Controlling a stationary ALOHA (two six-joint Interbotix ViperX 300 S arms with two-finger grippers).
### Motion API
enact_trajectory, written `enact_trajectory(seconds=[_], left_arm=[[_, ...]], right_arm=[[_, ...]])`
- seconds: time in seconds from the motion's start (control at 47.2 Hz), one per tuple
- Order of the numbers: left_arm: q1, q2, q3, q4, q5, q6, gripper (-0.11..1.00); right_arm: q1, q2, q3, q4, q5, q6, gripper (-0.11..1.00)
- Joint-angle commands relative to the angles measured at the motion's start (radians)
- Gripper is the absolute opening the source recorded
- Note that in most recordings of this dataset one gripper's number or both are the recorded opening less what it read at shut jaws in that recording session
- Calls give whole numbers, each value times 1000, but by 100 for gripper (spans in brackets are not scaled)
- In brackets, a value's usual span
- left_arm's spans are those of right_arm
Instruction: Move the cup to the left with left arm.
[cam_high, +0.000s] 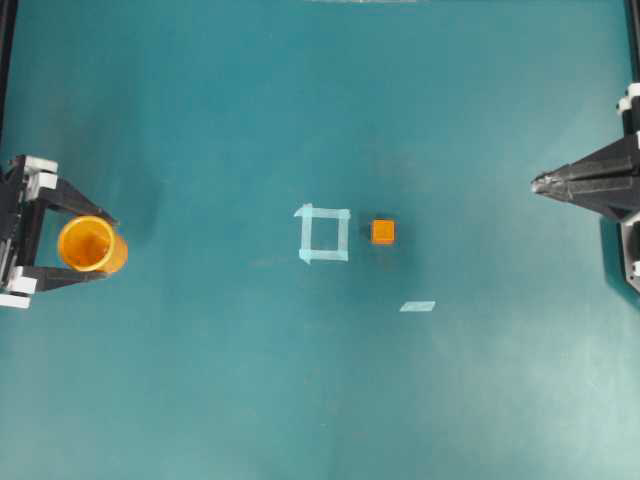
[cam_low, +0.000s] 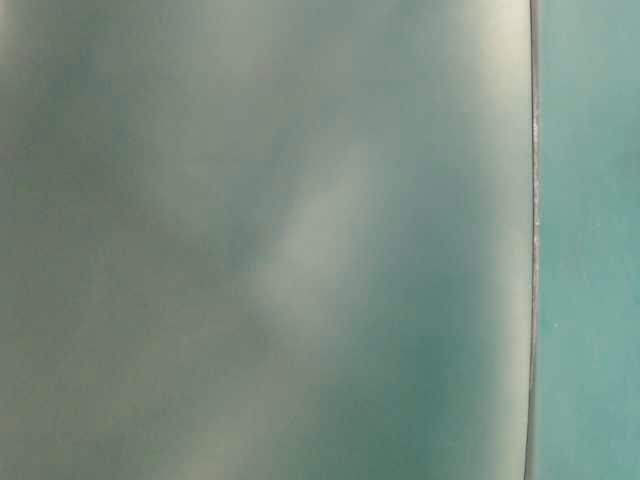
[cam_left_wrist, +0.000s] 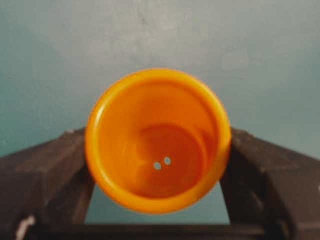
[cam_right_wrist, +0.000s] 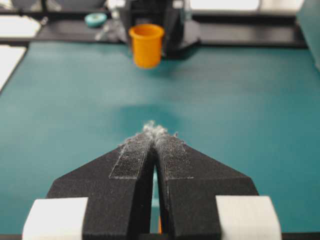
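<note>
The orange-yellow cup (cam_high: 88, 243) is held upright in the air above the far left of the teal table, mouth up. My left gripper (cam_high: 108, 247) holds it, one black finger (cam_high: 82, 206) against each side of its wall. From the left wrist view I look down into the cup (cam_left_wrist: 157, 142); both fingers (cam_left_wrist: 60, 170) press against it, gripper (cam_left_wrist: 157, 150) shut on it. The right wrist view shows the cup (cam_right_wrist: 146, 45) far across the table, held above the surface. My right gripper (cam_high: 540, 183) rests at the right edge, shut and holding nothing (cam_right_wrist: 156, 135).
A small orange cube (cam_high: 382, 231) sits near the table's middle, just right of a pale tape square (cam_high: 323, 233). A short tape strip (cam_high: 417, 306) lies below and to the right of the cube. Black frame rails (cam_high: 632, 40) border the table's sides.
</note>
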Motion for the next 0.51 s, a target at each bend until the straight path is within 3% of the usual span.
enact_trajectory(seconds=[0.0, 0.488], left_arm=[[-2, 11, -9, -2, -3, 3, 70], [-2, 12, -8, -2, 2, 3, 70]], right_arm=[[0, 6, -35, 0, -5, -5, -1], [0, 14, -32, -3, 26, -8, -1]])
